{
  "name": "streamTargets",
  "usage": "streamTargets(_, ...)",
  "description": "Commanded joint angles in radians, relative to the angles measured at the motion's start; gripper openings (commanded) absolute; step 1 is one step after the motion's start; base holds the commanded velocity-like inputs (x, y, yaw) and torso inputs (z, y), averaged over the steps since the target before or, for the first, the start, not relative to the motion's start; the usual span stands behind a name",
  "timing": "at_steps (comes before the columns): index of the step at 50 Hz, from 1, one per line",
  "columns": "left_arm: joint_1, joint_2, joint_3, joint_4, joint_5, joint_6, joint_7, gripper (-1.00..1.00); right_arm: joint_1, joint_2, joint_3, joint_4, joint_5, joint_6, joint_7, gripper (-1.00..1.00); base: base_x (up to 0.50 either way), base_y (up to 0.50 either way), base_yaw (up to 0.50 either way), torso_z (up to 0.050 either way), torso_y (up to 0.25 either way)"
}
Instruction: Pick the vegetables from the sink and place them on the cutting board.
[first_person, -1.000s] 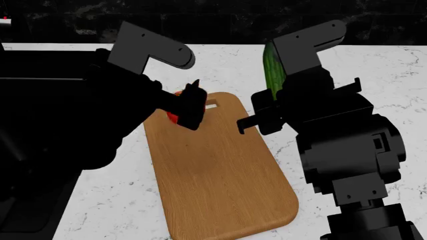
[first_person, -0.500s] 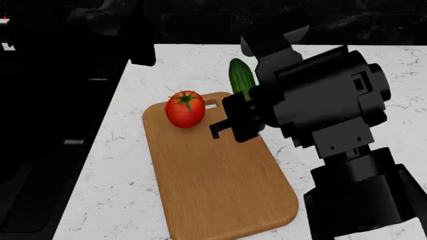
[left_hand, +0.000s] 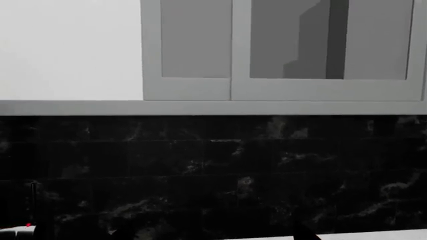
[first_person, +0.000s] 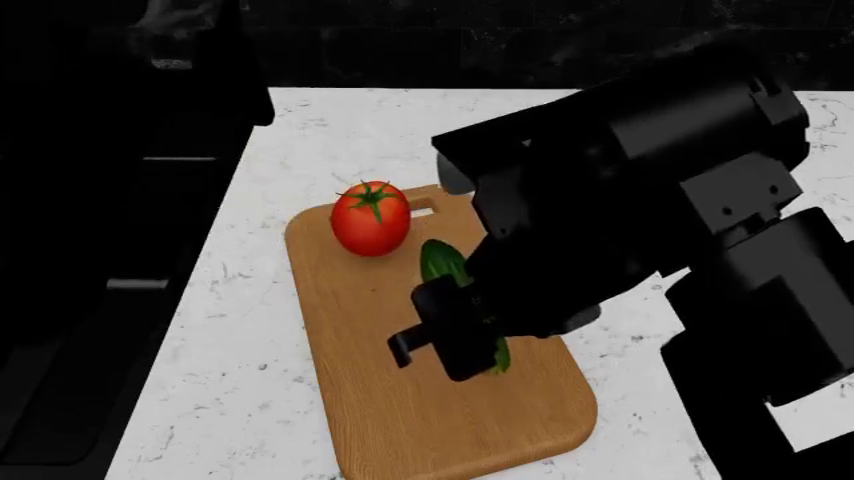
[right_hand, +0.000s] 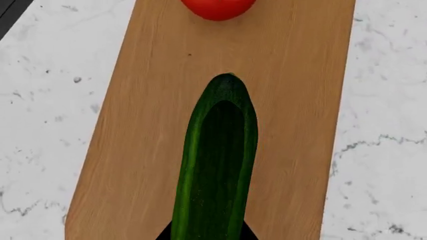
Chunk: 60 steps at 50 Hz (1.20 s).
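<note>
The tomato (first_person: 370, 218) sat on the cutting board (first_person: 400, 400) up near the slot-handle end, upright with its green stem on top; the right gripper (first_person: 454, 345) was clamped on the cucumber (first_person: 445, 266), holding it over the middle of the board, tip aimed toward the tomato but clear of it; the board lay on the white marbled worktop (first_person: 240, 330); the left gripper was visible at the upper left, over the sink, its wrist cam just showed dark backsplash (left_hand: 213, 175) and cabinets (left_hand: 280, 50).
</note>
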Motion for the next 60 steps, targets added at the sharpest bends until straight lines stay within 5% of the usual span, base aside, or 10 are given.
streamTargets(1, 0.006, -0.006, -0.002, 0.009, 0.008, 0.006, -0.005, 1.00, -0.019, 0.011, -0.103, 0.023, 0.107, -0.017, 0.019, -1.00, 0.00, 0.00, 0.00, 0.000, 0.000)
streamTargets(19, 0.018, -0.009, -0.004, 0.010, 0.008, 0.006, 0.000, 1.00, -0.027, -0.007, -0.195, 0.036, 0.080, -0.054, -0.049, -1.00, 0.00, 0.00, 0.00, 0.000, 0.000)
streamTargets(20, 0.018, -0.010, -0.004, 0.011, 0.009, 0.006, -0.002, 1.00, -0.027, -0.007, -0.193, 0.036, 0.081, -0.056, -0.045, 1.00, 0.00, 0.00, 0.00, 0.000, 0.000)
streamTargets(49, 0.019, -0.011, -0.011, 0.020, 0.013, 0.001, -0.003, 1.00, 0.060, 0.064, -0.076, -0.084, 0.194, -0.034, 0.118, 1.00, 0.00, 0.00, 0.00, 0.000, 0.000)
streamTargets(60, 0.080, -0.037, -0.012, 0.050, 0.009, 0.032, -0.007, 1.00, -0.055, 0.189, 0.044, -0.361, 0.155, -0.302, 0.327, 1.00, 0.00, 0.00, 0.00, 0.000, 0.000)
